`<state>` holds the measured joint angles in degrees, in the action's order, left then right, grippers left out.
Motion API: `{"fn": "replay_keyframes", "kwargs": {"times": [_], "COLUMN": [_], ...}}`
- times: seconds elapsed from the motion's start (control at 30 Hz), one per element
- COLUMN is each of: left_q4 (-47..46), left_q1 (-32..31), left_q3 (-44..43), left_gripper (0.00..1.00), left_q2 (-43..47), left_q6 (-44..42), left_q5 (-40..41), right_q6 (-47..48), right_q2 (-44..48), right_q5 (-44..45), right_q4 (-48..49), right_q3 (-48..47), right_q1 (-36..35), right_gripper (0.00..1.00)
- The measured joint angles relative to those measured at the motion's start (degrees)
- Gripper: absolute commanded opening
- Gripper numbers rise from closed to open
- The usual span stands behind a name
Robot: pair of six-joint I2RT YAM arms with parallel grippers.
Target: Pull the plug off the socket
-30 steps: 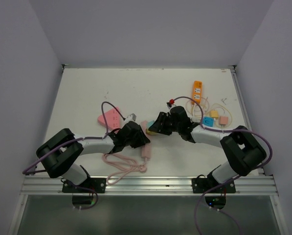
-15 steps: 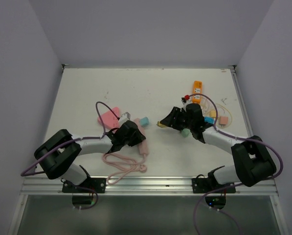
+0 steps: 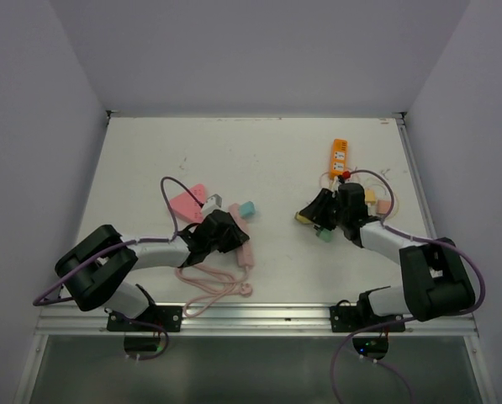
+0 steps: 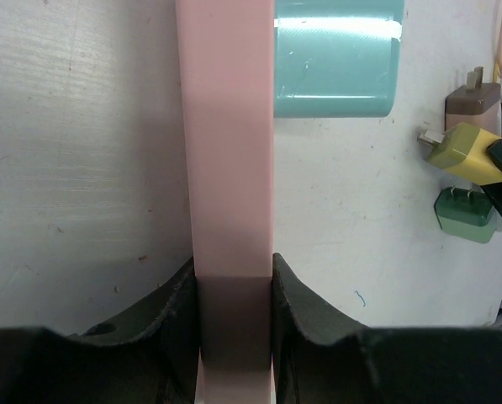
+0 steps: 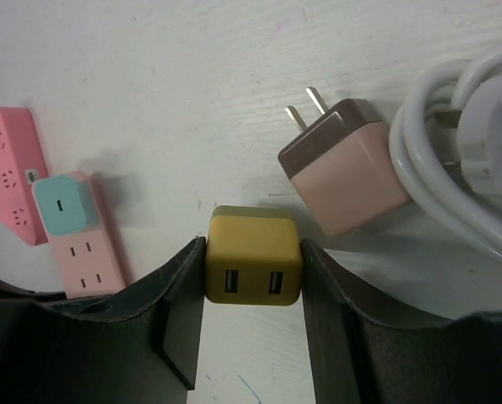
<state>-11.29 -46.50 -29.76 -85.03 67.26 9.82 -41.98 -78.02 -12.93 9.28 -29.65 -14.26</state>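
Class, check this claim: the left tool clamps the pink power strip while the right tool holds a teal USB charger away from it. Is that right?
One error: the USB charger in the right tool is mustard yellow, not teal, as the right wrist view shows. The left tool does clamp the pink power strip.

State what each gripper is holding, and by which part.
The left gripper holds the pink power strip, pinched across its two long edges. The right gripper holds the yellow charger, pinched by its two opposite sides.
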Motion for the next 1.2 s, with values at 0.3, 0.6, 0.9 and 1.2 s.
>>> {"fn": "replay_keyframes", "kwargs": {"times": [0.3, 0.6, 0.9, 1.2], "left_q4": [-1.3, -1.5, -2.4, -3.0], "left_q1": [0.2, 0.3, 0.3, 0.4], "left_q3": [0.7, 0.7, 0.7, 0.7], "left_gripper": [0.00, 0.00, 0.00, 0.00], "left_q2": [0.2, 0.2, -0.2, -0.5], "left_q6": [-1.4, -2.4, -3.4, -3.8], "left_q5": [-0.7, -1.5, -2.4, -3.1], "right_q6": [1.8, 3.7, 1.5, -2.7], "right_q2": [0.1, 5.9, -1.9, -16.1], "right_q5": [1.7, 3.0, -1.4, -3.9], "right_q4": [-3.3, -5.7, 2.2, 8.8], "right_q3": [-0.9, -4.5, -7.6, -16.5], "right_q1": [0.3, 0.3, -7.3, -15.0], "right_gripper": [0.79, 0.82, 0.83, 0.82]}}
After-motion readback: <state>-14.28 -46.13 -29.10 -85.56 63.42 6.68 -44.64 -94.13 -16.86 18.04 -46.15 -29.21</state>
